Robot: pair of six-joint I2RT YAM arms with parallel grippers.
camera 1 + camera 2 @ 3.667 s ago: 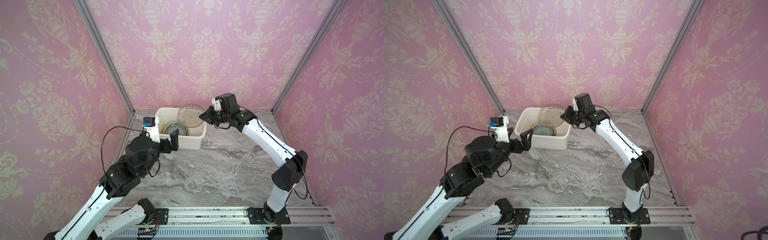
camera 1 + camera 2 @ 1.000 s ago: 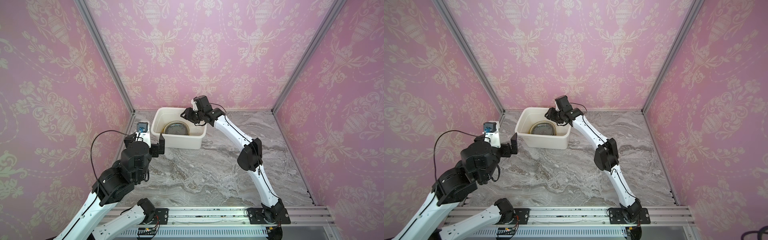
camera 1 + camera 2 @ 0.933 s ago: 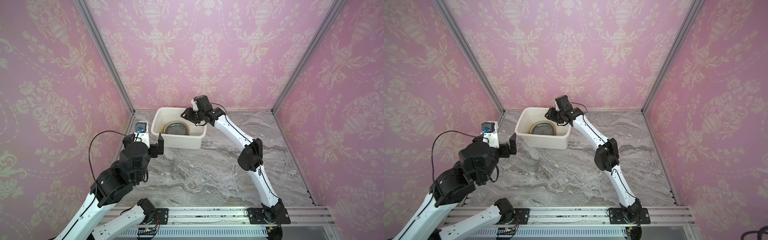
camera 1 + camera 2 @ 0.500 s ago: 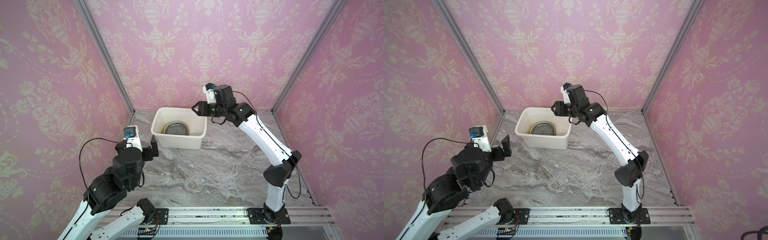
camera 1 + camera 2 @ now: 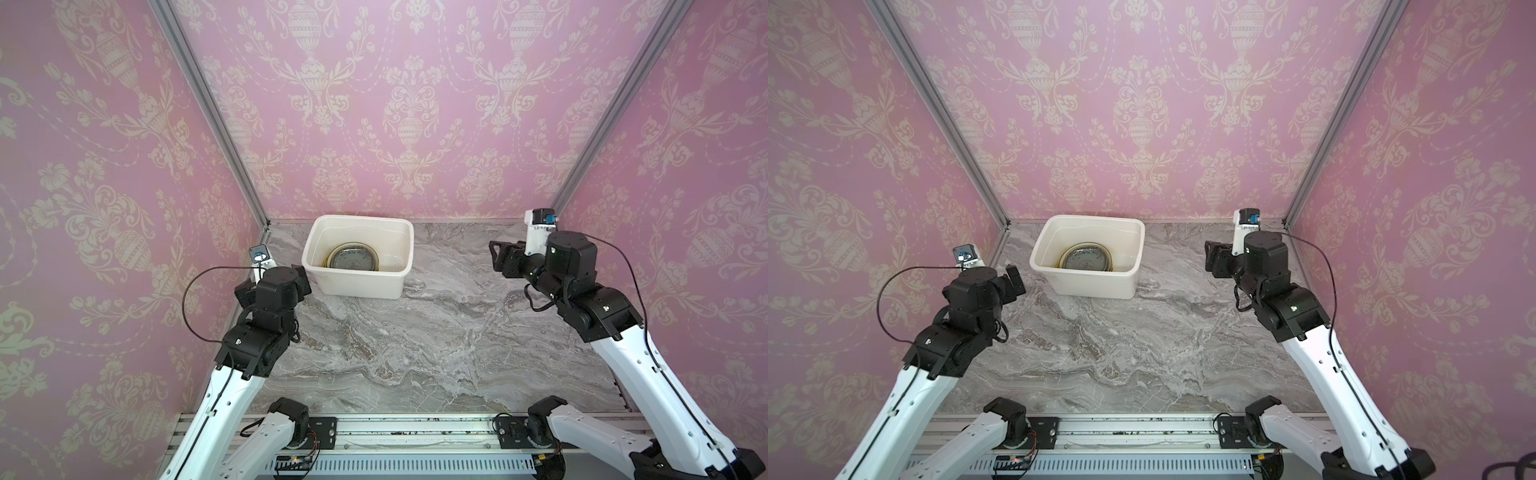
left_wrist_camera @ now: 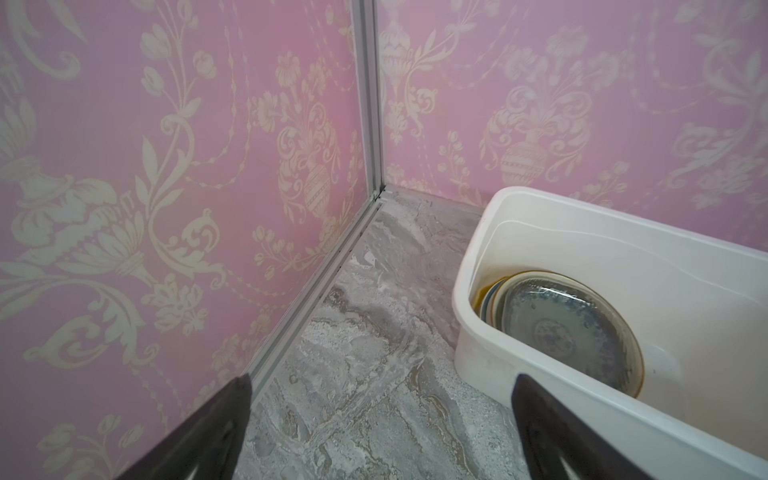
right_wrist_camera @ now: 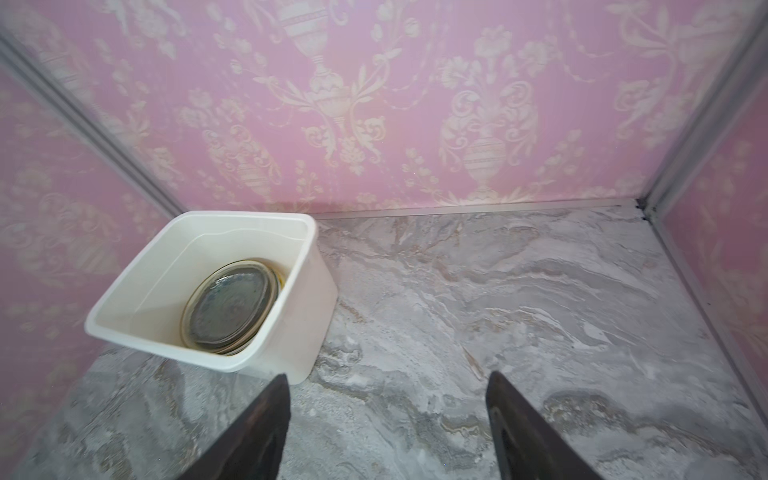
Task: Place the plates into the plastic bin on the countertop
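Observation:
The white plastic bin (image 5: 357,286) stands at the back of the grey marble countertop (image 5: 395,332), left of centre in both top views. A stack of plates (image 5: 353,259) lies flat on its floor, a greyish glassy one on top with yellow rims showing beneath (image 6: 569,328) (image 7: 230,305). My left gripper (image 6: 382,380) hovers open and empty just left of the bin's front corner (image 6: 469,345). My right gripper (image 5: 500,257) hangs open and empty over the far right of the countertop, well clear of the bin (image 7: 307,316).
Pink patterned walls with aluminium corner posts (image 5: 208,108) close in the back and both sides. An aluminium rail (image 5: 395,432) with both arm bases runs along the front edge. Bare marble (image 5: 1121,353) stretches between the two arms.
My right gripper let go of the glass plate in the bin, then swung back to the far right with its jaws wider. My left arm drew back from the bin.

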